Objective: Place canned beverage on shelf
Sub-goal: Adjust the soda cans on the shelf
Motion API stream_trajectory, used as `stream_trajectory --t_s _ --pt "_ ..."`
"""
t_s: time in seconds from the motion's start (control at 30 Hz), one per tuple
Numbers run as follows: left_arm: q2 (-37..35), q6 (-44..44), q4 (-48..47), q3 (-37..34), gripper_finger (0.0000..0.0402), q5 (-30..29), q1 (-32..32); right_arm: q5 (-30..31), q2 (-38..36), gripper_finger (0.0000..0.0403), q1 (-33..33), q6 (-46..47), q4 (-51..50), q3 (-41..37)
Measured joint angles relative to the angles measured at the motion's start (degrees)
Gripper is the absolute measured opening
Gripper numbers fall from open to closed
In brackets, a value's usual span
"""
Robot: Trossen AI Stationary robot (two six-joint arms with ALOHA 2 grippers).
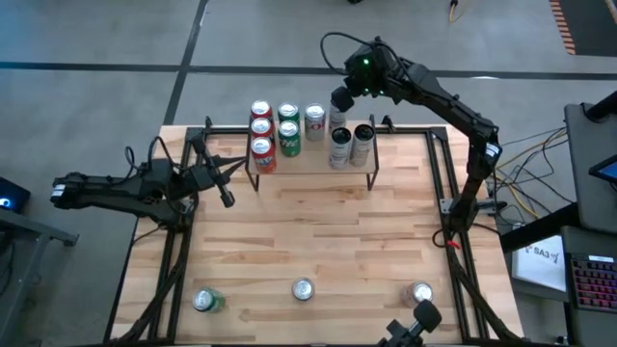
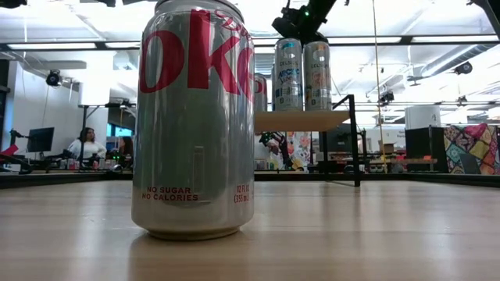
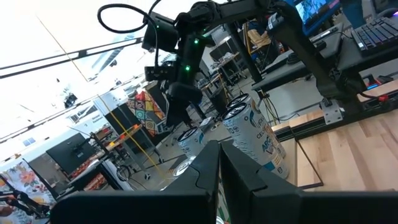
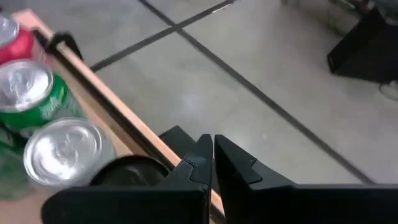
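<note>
The left end effector (image 1: 228,200) hung clenched and empty beside the small raised light-wood shelf (image 1: 308,162). Red, green, silver and black-topped cans crowded it. Above its back edge, the right end effector (image 1: 339,100) hovered clenched over a tall black-topped white beverage can (image 1: 339,146).

You were working in an open robotics lab or office: behind the wooden table (image 2: 375,234) sat people at desks with monitors (image 2: 39,139), under ceiling strip lights (image 2: 406,39). Beside the table lay a keyboard (image 1: 593,281), loose cables (image 1: 525,159) and concrete floor (image 1: 96,96).
</note>
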Motion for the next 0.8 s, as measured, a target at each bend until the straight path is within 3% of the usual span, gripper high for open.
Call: stream_trajectory --t_s 0.2,0.43,0.8 --pt "0.02 -0.04 1.22 0.00 0.0000 0.02 -0.02 -8.79 0.00 0.0009 -2.57 -2.57 -2.19 0.00" --pt "0.02 -0.33 1.79 0.00 0.0000 0.02 0.00 -8.83 0.00 0.0009 -4.18 5.56 -6.03 -0.10" --pt "0.02 -0.26 1.70 0.00 0.0000 0.02 -0.02 -8.83 0.40 0.0009 -3.55 9.37 -5.06 -0.13"
